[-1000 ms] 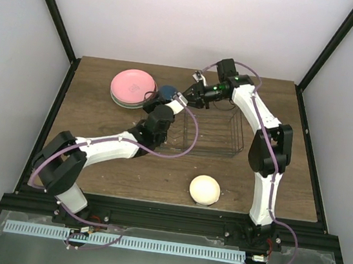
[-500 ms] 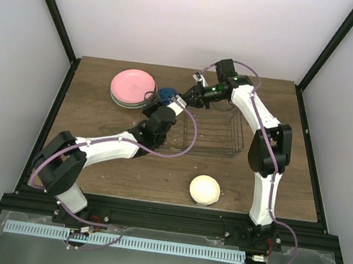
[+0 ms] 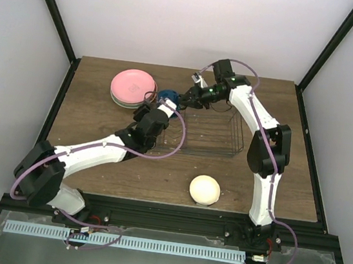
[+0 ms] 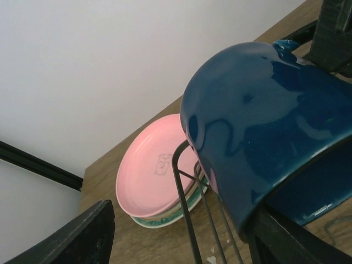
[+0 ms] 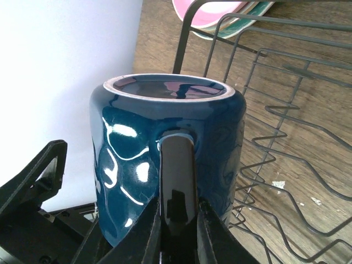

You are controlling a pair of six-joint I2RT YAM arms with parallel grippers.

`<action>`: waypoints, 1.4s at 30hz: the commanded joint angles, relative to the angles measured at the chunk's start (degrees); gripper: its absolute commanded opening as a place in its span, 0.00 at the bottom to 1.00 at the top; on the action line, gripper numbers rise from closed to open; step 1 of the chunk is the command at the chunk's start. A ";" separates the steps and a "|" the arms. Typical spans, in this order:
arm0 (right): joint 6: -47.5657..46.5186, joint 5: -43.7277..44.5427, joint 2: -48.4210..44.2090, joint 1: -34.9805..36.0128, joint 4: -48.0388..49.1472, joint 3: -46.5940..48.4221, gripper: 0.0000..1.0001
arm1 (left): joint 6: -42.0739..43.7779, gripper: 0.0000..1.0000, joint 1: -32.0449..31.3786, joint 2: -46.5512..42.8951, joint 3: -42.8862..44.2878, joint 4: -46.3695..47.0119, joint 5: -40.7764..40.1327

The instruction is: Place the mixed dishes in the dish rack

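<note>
The dark blue mug hangs at the far left corner of the dish rack, mouth turned away from the right wrist camera. My right gripper is shut on the mug's handle. My left gripper is open. Its right finger sits under the mug's rim and its left finger stands well apart. The pink plate tops a stack, with a green-rimmed plate beneath it. The cream bowl lies upside down near the front edge.
The rack's wire corner post rises between my left fingers, close to the mug. Its divider prongs run right of the mug. The plate stack sits just beyond the rack. The back wall is close behind.
My left gripper has opened off the mug and its arm has drawn back toward the lower left. My right gripper has closed on the mug's handle.
</note>
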 commanded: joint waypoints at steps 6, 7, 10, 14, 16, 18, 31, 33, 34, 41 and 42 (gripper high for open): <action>-3.11 20.23 -9.23 -1.16 0.53 -4.24 0.01 | -12.77 0.71 6.52 -9.39 1.88 -8.87 2.58; -3.11 22.99 -11.30 -1.25 1.24 -5.73 0.01 | -13.69 0.72 7.61 -10.13 2.52 -9.80 3.44; -3.34 32.69 -15.50 -1.23 2.82 -10.37 0.01 | -16.33 0.81 10.46 -11.20 5.44 -13.21 7.11; -2.55 45.54 -20.96 -1.22 5.69 -18.77 0.01 | -23.10 0.98 14.99 -9.48 11.96 -21.97 13.48; -1.69 51.33 -23.82 -1.17 7.63 -23.21 0.01 | -27.13 1.00 17.53 -8.19 15.18 -26.27 17.01; -0.59 56.19 -26.26 -1.17 9.40 -26.96 0.01 | -29.77 1.00 19.65 -6.77 17.81 -28.67 19.53; 4.74 74.35 -36.03 0.44 17.61 -39.87 0.01 | -28.80 1.00 21.81 0.38 24.07 -31.17 25.41; 5.36 74.91 -36.90 0.76 17.66 -40.55 0.01 | -28.51 1.00 21.81 0.83 24.10 -31.14 25.97; 5.65 75.13 -37.29 0.92 17.76 -40.99 0.01 | -28.28 1.00 21.81 1.01 24.09 -31.08 26.11; 5.52 76.18 -39.26 1.62 23.75 -47.59 0.01 | -27.47 1.00 21.83 1.44 22.90 -30.32 26.60; 5.43 76.12 -38.86 1.61 24.40 -48.03 0.01 | -27.49 1.00 21.81 1.44 22.66 -30.14 26.65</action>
